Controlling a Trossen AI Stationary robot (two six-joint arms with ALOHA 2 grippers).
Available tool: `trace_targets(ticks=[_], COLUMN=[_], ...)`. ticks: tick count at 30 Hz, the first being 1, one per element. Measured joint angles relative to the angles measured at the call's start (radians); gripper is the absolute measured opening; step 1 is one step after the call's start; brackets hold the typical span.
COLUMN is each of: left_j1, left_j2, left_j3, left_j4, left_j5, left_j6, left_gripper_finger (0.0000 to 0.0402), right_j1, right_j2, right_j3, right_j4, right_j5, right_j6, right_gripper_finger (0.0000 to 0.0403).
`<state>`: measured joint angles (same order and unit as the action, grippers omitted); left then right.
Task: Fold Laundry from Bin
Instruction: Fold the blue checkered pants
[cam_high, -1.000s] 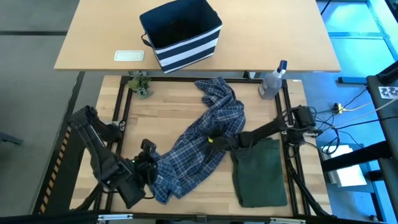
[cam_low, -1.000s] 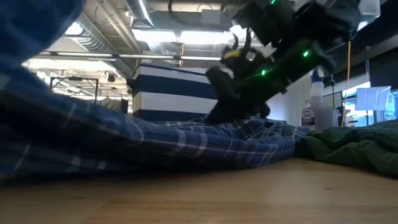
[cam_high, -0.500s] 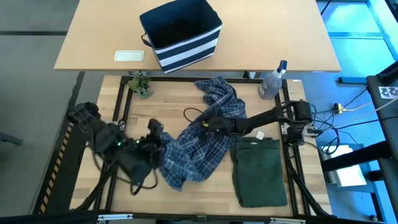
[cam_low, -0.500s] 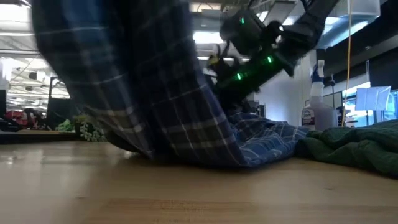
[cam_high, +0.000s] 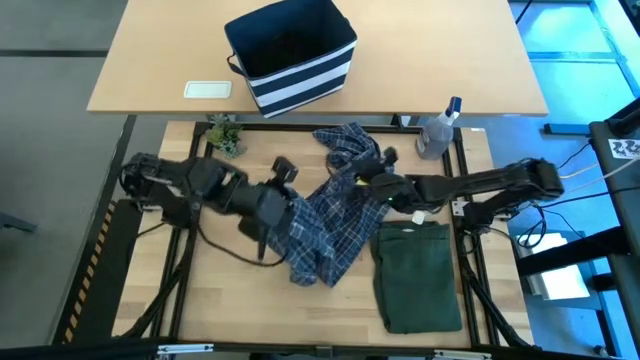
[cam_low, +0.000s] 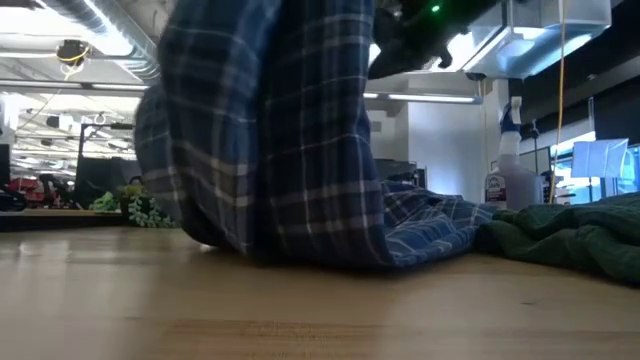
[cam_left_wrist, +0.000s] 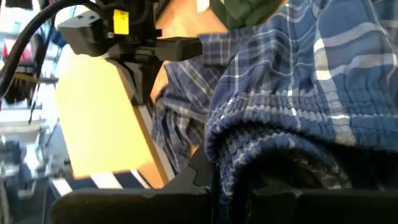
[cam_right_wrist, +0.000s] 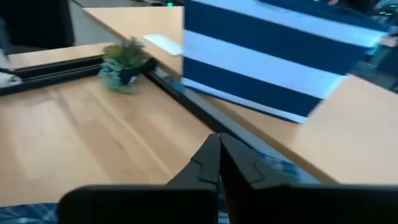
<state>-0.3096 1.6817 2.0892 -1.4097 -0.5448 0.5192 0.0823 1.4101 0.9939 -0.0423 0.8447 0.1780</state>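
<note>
plaid shirt (cam_high: 330, 215) lifted by left arm, jaws clamped — bin (cam_high: 292, 55) behind

You're looking at two dark, matte arms with black cables looping off them — green indicator lights glow near the right gripper (cam_high: 378, 174), and a yellow label sits on it.

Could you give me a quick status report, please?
Left gripper shut on plaid shirt, lifting it. Green garment folded alongside. Nothing blocking.
</note>
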Motion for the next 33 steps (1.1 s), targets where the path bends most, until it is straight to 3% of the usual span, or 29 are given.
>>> trace_targets(ticks=[7,16,24,33], left_j1=[0.195,0.413,0.531,0.573], left_j2=[0.036,0.192,0.349,0.440], left_j3=[-0.004,-0.007,-0.007,-0.007], left_j4=[0.177,0.265,0.373,0.448], left_j5=[0.224,0.400,0.542,0.555], left_j6=[0.232,0.394,0.479,0.515], left_gripper_finger=[0.0005,0.0005,0.0007,0.0123], right_j1=[0.054,0.069,0.069,0.068], right_j2=[-0.096,-0.134,-0.136,-0.179], right_j3=[-0.001,-0.001,-0.001,-0.001], right_j4=[-0.209,-0.291,-0.380,-0.460], right_j5=[0.152,0.179,0.219,0.245], right_j6=[0.071,0.079,0.094,0.142], right_gripper_finger=[0.0005,0.0005,0.0005,0.0005])
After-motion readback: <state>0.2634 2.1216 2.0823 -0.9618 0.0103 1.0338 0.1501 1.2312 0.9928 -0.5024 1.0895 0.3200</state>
